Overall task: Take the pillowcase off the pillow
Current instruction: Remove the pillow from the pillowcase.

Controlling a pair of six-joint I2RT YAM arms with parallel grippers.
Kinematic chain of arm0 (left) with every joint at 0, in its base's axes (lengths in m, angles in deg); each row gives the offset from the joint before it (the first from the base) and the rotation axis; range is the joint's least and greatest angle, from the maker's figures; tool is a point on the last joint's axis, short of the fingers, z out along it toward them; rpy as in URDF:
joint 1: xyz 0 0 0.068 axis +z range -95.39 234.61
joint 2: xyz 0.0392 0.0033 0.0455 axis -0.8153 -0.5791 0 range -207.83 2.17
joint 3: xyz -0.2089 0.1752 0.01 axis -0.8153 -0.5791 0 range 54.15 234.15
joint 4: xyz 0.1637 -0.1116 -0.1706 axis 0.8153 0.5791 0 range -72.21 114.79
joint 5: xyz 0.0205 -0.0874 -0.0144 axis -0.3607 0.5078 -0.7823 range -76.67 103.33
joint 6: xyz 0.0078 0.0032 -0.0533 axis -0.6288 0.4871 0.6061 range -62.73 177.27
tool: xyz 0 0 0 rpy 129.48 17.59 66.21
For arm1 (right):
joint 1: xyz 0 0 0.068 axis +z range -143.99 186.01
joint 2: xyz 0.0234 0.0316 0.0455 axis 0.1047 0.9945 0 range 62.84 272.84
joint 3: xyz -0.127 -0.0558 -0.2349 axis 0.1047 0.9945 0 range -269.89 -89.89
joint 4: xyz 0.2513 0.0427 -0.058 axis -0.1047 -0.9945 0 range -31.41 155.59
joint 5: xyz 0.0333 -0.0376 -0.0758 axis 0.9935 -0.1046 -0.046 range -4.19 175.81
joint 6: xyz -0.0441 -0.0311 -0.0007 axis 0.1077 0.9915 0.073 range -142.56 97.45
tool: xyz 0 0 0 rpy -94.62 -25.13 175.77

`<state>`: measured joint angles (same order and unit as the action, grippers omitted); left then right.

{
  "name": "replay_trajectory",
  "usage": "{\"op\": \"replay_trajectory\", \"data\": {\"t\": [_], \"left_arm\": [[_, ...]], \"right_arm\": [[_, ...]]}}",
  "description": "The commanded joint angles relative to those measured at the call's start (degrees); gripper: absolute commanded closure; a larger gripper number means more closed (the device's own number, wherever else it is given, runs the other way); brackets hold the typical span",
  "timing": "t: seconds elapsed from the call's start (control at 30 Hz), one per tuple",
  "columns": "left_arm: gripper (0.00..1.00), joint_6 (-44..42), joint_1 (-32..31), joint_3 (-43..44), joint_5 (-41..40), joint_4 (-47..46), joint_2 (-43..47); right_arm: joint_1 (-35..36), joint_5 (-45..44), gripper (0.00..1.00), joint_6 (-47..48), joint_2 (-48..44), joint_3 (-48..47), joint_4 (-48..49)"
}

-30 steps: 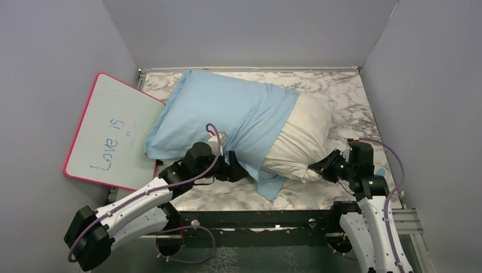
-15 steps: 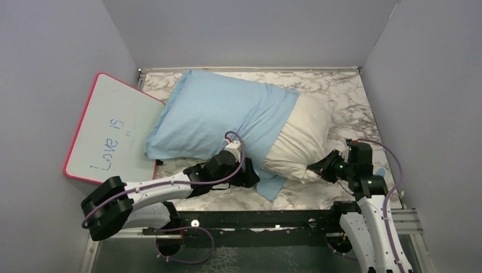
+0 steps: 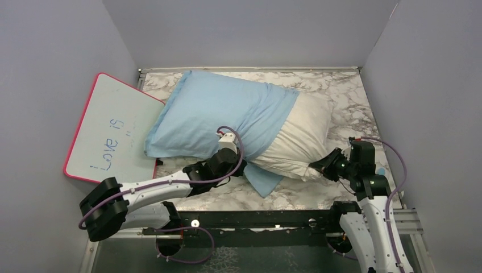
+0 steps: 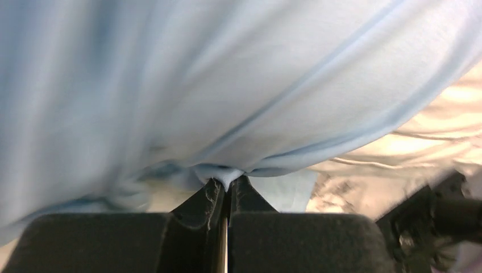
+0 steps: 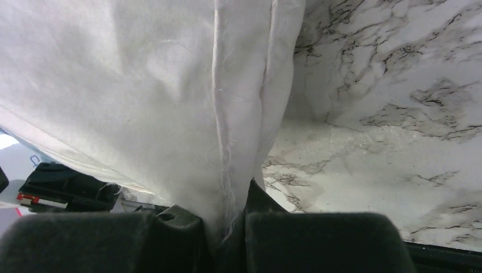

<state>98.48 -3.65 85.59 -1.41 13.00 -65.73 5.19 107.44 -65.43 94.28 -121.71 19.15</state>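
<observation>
The light blue pillowcase (image 3: 216,116) covers the left part of the off-white pillow (image 3: 301,139), whose right end is bare. My left gripper (image 3: 241,169) sits at the pillowcase's near edge by the open hem. In the left wrist view it (image 4: 228,185) is shut on a small fold of the blue pillowcase (image 4: 227,85), with the pillow (image 4: 432,131) showing at the right. My right gripper (image 3: 318,166) holds the pillow's near right corner. Its wrist view shows it (image 5: 233,210) shut on a seam of the white pillow (image 5: 142,96).
A pink-rimmed whiteboard (image 3: 113,133) leans at the left, touching the pillowcase's far end. The marble tabletop (image 3: 347,96) shows beyond and right of the pillow. Grey walls close in on three sides. A loose blue flap (image 3: 262,181) lies on the table by the left gripper.
My left gripper moved in under the pillowcase's near edge, then shut on a fold of it. The loose blue flap has shifted slightly left. The right arm stayed put.
</observation>
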Motion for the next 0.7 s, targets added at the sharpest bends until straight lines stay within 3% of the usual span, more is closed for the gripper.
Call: {"op": "replay_trajectory", "data": {"t": [0.0,0.1,0.27,0.33,0.47,0.53,0.57,0.6,0.67], "left_arm": [[1.00,2.2,1.9,-0.6,-24.6,17.7,7.6],[1.00,1.7,6.8,-3.6,-23.2,19.6,12.7],[1.00,-5.6,10.2,-10.8,3.2,2.0,18.9],[1.00,-5.4,10.2,-11.2,12.9,-1.9,17.5],[1.00,-5.8,10.0,-9.7,20.2,-2.4,11.3],[1.00,-6.1,9.7,-9.1,21.6,-2.8,8.9],[1.00,-6.1,9.5,-9.0,22.3,-3.2,8.1],[1.00,-6.1,9.1,-9.1,22.5,-3.9,7.4],[1.00,-5.6,8.2,-9.8,22.3,-5.8,6.6]], "right_arm": [[-0.3,-9.1,0.99,0.0,1.5,-4.0,-1.9],[-0.2,-12.0,1.00,-0.6,1.4,-4.0,-1.4],[-0.2,-11.8,0.97,-0.2,1.3,-4.2,-3.1],[-0.2,-11.7,0.97,0.9,1.0,-5.7,-5.4],[-0.2,-13.7,0.93,0.6,-2.5,-8.1,-7.9],[-0.2,-13.2,0.81,0.7,-4.6,-9.4,-7.4],[-0.2,-12.3,0.71,1.0,-5.2,-10.3,-7.4],[-0.2,-11.5,0.54,1.5,-5.4,-11.5,-7.4],[-0.3,-11.7,0.36,2.0,-5.0,-14.4,-8.5]]}}
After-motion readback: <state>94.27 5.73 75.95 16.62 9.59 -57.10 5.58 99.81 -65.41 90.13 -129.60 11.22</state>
